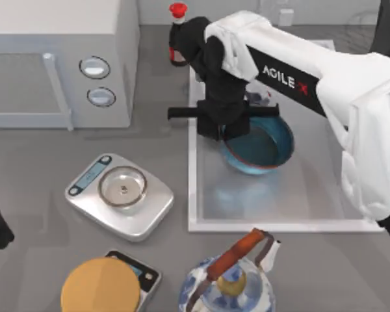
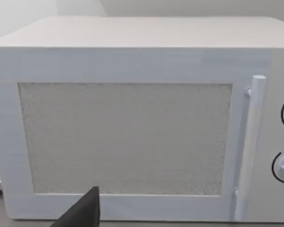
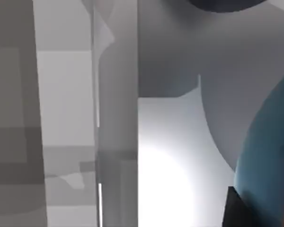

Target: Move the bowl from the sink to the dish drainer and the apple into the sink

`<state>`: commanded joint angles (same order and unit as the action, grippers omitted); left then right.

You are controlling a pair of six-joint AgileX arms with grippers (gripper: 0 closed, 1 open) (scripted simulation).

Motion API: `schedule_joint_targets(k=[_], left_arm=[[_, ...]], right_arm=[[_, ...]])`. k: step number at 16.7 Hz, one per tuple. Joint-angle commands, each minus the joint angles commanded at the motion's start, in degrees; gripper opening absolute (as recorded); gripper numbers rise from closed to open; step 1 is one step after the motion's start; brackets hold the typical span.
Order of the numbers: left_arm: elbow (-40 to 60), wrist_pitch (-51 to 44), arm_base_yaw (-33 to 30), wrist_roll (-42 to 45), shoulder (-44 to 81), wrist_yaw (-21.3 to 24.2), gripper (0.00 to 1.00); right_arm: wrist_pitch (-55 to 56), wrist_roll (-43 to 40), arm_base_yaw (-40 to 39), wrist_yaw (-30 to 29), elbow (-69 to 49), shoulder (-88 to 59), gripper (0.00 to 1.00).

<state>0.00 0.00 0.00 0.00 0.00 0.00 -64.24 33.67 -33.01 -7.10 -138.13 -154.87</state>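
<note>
Reaching across the large white rectangular sink [image 1: 201, 224], the right AgileX arm sets its end effector [image 1: 226, 130] at the left edge of the round glossy blue bowl with a thin reddish-brown rim [image 1: 263, 146]; whether its fingers are spread or closed on that rim, I cannot tell. Bowl: inside the sink, in its upper middle part, blue wall also seen in the right wrist view [image 3: 267, 156]. Dark bottle with a red cap [image 1: 177, 36]: upright on the grey desk [image 1: 39, 156] just beyond the sink's upper left corner. White microwave-like box [image 1: 58, 58]: desk's upper left. Silver kitchen scale with a small steel pan [image 1: 120, 195]: left of the sink. Blue-and-white kettle with a brown handle [image 1: 231, 283]: below the sink. Round yellow-orange disc [image 1: 101, 286]: lower left.
</note>
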Motion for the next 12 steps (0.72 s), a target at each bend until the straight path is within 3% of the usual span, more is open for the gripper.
schedule_joint_targets(k=[12], left_arm=[[0.00,0.00,0.00,0.00,0.00,0.00,1.00]], right_arm=[[-22.20,20.26,-19.94,-2.53,26.28,47.46,0.00]])
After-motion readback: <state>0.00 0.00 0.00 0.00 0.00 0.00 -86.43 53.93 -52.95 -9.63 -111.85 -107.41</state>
